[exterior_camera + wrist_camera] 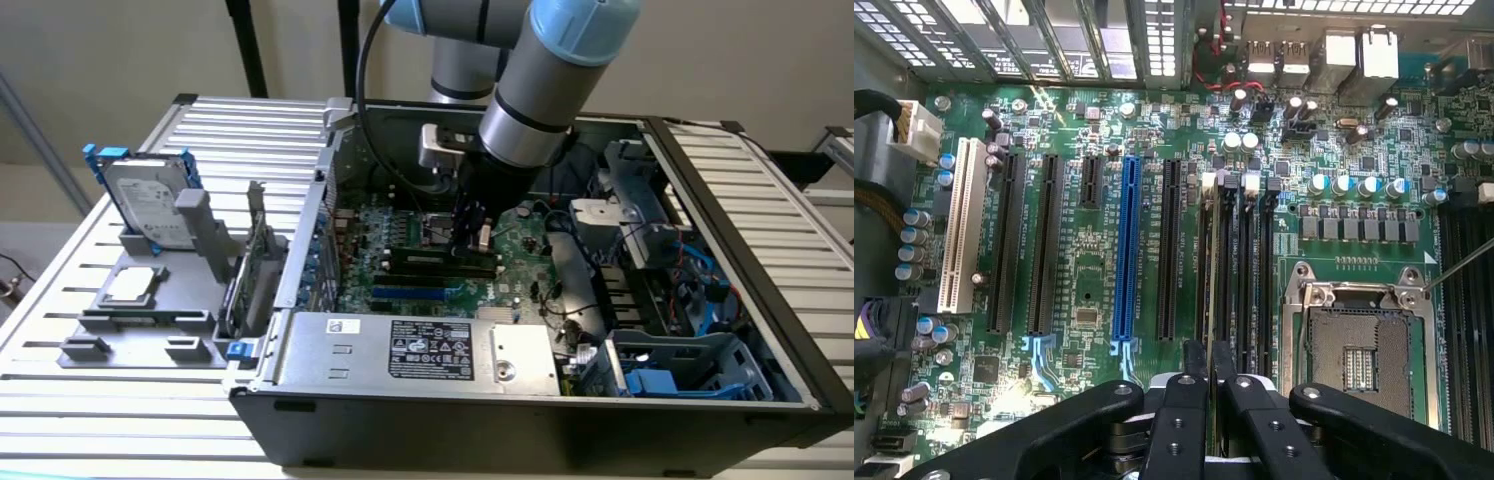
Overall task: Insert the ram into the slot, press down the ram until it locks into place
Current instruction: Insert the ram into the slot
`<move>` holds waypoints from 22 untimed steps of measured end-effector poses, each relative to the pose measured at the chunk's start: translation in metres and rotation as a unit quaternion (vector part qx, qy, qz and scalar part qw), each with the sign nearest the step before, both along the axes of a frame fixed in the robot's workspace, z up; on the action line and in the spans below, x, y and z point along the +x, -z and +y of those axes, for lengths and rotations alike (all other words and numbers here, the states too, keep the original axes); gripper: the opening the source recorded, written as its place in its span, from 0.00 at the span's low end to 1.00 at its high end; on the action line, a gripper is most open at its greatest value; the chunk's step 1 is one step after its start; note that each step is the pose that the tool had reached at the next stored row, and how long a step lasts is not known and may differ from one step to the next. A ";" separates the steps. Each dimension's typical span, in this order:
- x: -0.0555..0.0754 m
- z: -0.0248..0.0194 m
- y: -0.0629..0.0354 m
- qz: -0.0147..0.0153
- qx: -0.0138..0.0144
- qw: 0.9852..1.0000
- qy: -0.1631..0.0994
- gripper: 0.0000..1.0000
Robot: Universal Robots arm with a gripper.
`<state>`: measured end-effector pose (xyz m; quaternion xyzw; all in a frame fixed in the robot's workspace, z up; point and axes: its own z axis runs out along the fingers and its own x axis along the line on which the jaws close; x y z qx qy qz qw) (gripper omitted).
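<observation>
Inside the opened computer case [534, 430], which lies on its side on a slatted table [80, 400], the arm reaches straight down over the motherboard [400, 225]. The gripper [475, 238] stands at the bank of memory sockets. The vertical approach makes sense — a stick has to enter its socket squarely, along its own plane, or it is likely to bind at one end.

The wrist view gives what the exterior view cannot. Looking down past the gripper [1209, 352], it shows the ram [1207, 260] edge-on, a thin pale line running out from between the two black fingers [1184, 420]. The fingers are drawn close together with the stick's top edge between them, so I judge they are clamped on it. The ram stands in the slot [1200, 300], the outermost of four parallel black sockets and the one nearest the blue connector [1125, 250]. The CPU socket [1364, 345] lies on the other side of the bank. Whether the stick is fully seated, or the end latches have snapped in, I cannot tell.

The exterior view, for its part, shows the surroundings — the power supply [414, 348] along the case's near wall. It also shows a hard drive [144, 205] propped on a grey stand [134, 320], well apart from the work and outside the case on the exterior view's left.
</observation>
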<state>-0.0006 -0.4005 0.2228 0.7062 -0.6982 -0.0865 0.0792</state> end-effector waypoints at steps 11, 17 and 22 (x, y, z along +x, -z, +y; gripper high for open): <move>0.000 0.0000 0.0013 0.000 0.000 1.000 0.000 0.13; 0.000 0.0000 0.0018 0.000 -0.001 1.000 0.000 0.13; 0.000 0.0000 0.0021 0.000 -0.002 1.000 0.000 0.13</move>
